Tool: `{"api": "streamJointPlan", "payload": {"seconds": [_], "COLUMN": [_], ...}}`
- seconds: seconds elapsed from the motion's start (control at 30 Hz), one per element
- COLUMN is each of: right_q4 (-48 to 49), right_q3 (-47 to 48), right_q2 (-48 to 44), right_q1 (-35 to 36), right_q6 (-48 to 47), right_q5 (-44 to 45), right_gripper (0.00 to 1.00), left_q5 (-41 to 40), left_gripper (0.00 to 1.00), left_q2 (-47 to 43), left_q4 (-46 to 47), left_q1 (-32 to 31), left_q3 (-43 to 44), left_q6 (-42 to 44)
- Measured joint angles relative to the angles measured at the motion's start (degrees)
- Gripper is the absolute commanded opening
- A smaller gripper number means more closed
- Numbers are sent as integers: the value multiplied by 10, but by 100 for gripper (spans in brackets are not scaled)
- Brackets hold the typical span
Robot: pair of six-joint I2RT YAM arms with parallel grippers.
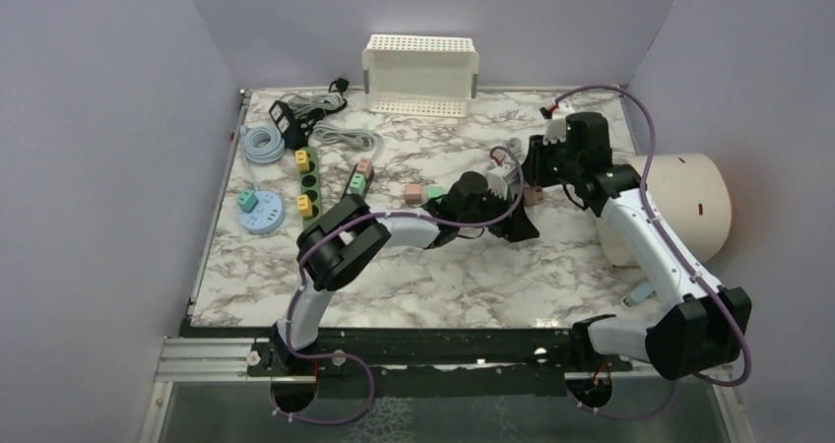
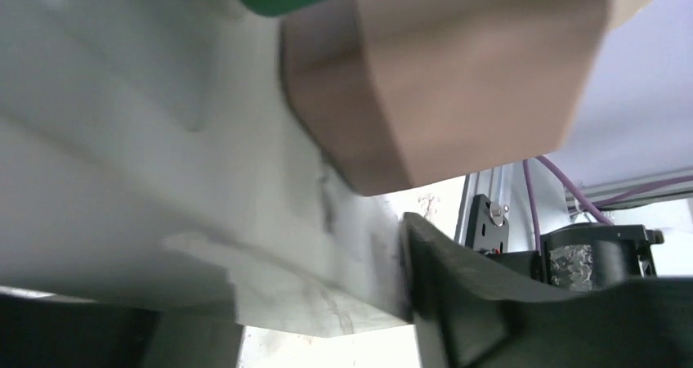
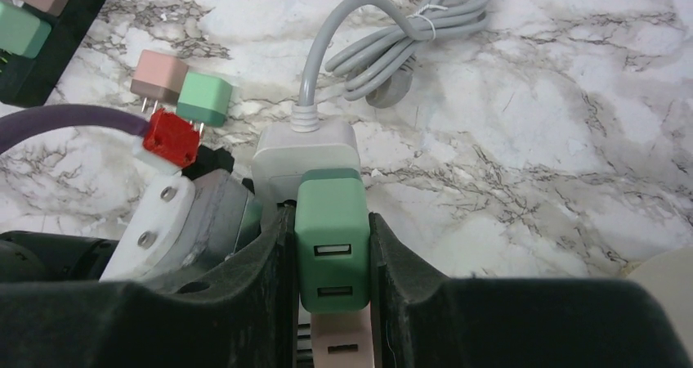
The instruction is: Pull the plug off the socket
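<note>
Two grippers at white socket (image 3: 304, 151) | right gripper (image 3: 331, 239): jaws clamped on green plug (image 3: 329, 208) | left gripper (image 1: 516, 224): jaws, cannot tell

The top camera looks down and forward from above and behind the arm bases, far enough back to take in the whole table (image 1: 492, 276) and both arms. The right wrist camera looks along the right gripper (image 3: 331, 218) down at the marble, close on the green plug (image 3: 331, 245) and the socket (image 3: 304, 157). The left wrist camera sits so near the socket and a tan plug (image 2: 458, 82) that they fill its blurred frame. The top and right wrist views share the socket, the grey cable (image 3: 409, 33) and a loose pink plug (image 3: 159, 72).
</note>
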Motion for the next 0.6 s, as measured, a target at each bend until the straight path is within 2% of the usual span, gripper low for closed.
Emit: {"api": "streamJointPlan", "payload": {"seconds": [0.1,0.13,0.17,0.2,0.37,0.5,0.6], "right_q4": [-1,1,3,4,13,24,58], "right_q3": [0,0,0,0,9,10,2], "right_q2": [-3,-5,-7,-11,-30,-62,-111], "right_q1": [0,-1,-3,-4,-2,-2,-2], "right_q6": [1,2,4,6,9,4,4], "right_q5": [2,4,7,8,-5,-56,-90], "right_gripper": [1,1,1,1,1,1,1], "left_q5": [-2,-4,-6,-10,-8,3,11], "left_gripper": [40,28,8,0,0,0,0], "left_q2": [-3,-6,-8,-9,-10,-10,-9], "left_q4": [9,9,7,3,-2,-9,-47], "left_q1": [0,1,3,5,39,68,99], "left_q3": [-1,-2,-3,-3,-3,2,35], "left_q6": [9,11,9,7,8,8,19]}}
